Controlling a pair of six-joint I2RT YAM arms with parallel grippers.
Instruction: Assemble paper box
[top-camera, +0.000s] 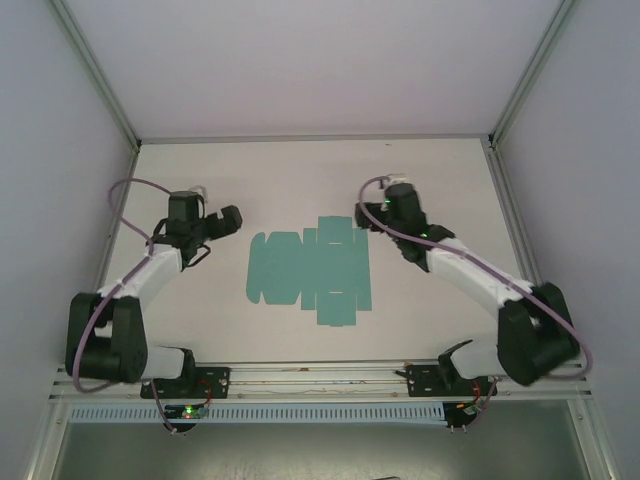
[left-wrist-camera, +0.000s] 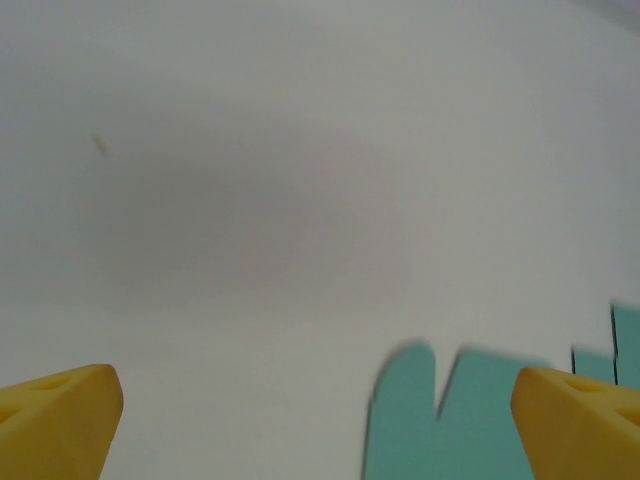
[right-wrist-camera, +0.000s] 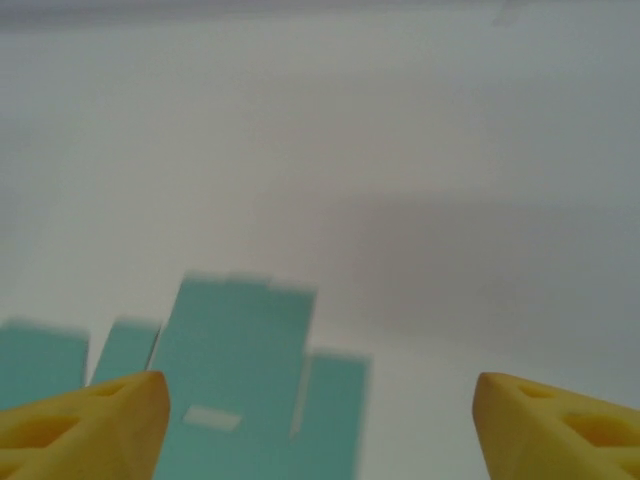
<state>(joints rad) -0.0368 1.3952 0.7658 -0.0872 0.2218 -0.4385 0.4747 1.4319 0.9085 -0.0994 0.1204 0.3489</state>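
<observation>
The paper box (top-camera: 310, 270) is a flat teal-green die-cut sheet with many tabs, lying unfolded in the middle of the white table (top-camera: 440, 180). My left gripper (top-camera: 233, 219) hovers just off the sheet's left end, open and empty. In the left wrist view a rounded tab of the sheet (left-wrist-camera: 450, 420) lies low between the yellow fingertips (left-wrist-camera: 60, 420) of the left gripper (left-wrist-camera: 318, 425). My right gripper (top-camera: 368, 216) hangs over the sheet's far right corner, open with nothing between its fingers. In the right wrist view the sheet's square flaps (right-wrist-camera: 235, 350) sit by the left finger of the right gripper (right-wrist-camera: 320, 425).
Pale walls with aluminium frame posts (top-camera: 95, 75) close in the table on the left, back and right. A metal rail (top-camera: 320, 380) with both arm bases runs along the near edge. Bare table surface lies beyond and on either side of the sheet.
</observation>
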